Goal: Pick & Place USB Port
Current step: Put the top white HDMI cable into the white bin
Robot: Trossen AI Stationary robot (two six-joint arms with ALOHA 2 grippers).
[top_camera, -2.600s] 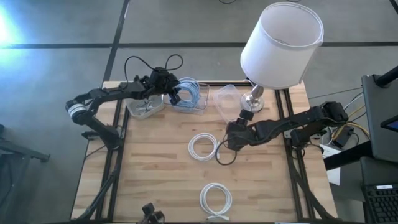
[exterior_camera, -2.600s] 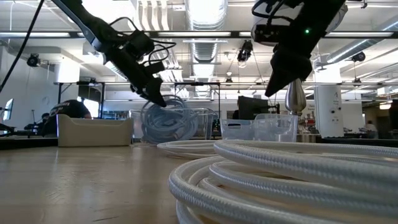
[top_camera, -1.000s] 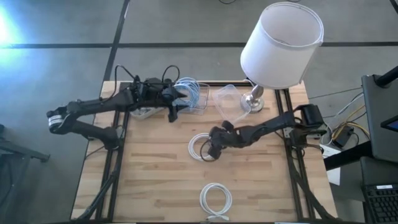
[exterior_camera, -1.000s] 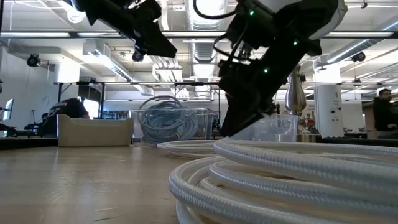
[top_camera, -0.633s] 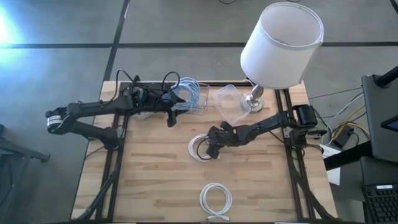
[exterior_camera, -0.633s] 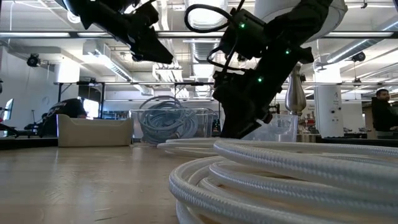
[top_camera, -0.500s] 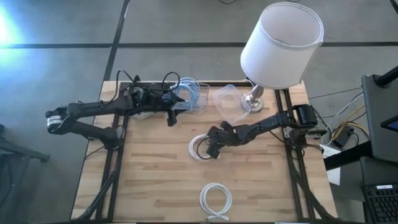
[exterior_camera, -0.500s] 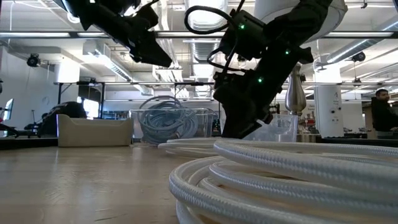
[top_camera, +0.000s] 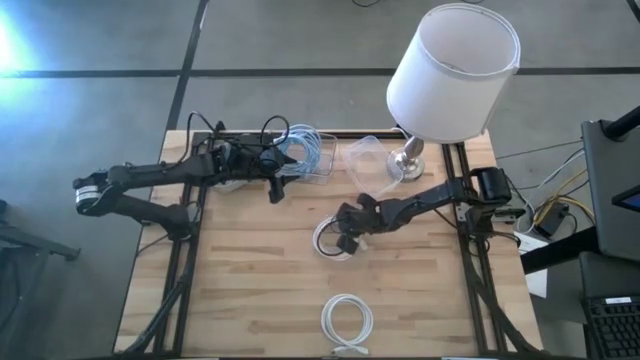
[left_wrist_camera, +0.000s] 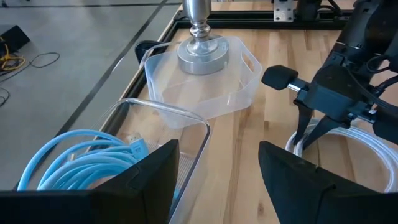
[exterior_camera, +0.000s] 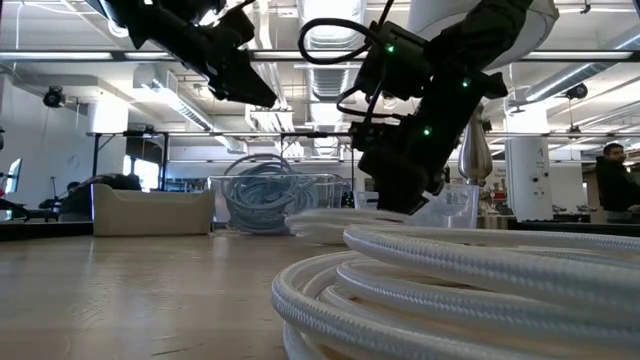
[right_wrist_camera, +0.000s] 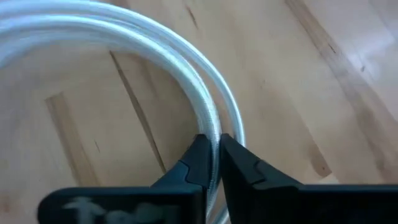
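Observation:
A white coiled cable (top_camera: 328,238) lies mid-table; my right gripper (top_camera: 347,240) is shut on it, as also shows in the right wrist view (right_wrist_camera: 212,155) and the low view (exterior_camera: 400,195). A second white coil (top_camera: 347,321) lies near the front edge and fills the low view's foreground (exterior_camera: 450,290). My left gripper (top_camera: 275,188) hangs open and empty above the table beside the clear bin (top_camera: 318,170) that holds a blue cable (top_camera: 300,150). The left wrist view shows its gripper (left_wrist_camera: 217,186) and the blue cable (left_wrist_camera: 93,158). My right gripper pinches a strand of the white coil (right_wrist_camera: 210,127) between its two fingertips, on the coil's right side. The fingers come from above, slanting from the table's right, and lie across the strand. In the low view the held side (exterior_camera: 320,216) is raised off the table.
An empty clear bin (top_camera: 365,160) stands tilted at the back, next to the lamp's metal base (top_camera: 406,160) under a big white shade (top_camera: 452,70). A smaller off-white container (top_camera: 232,178) sits left of the blue-cable bin. A person stands in the room behind (exterior_camera: 612,190).
My right gripper has gone a little toward the table's left edge and down, shutting on the white coil. The coil has slid a little to the right and its held side has risen off the table. My left arm has drawn back slightly toward the left.

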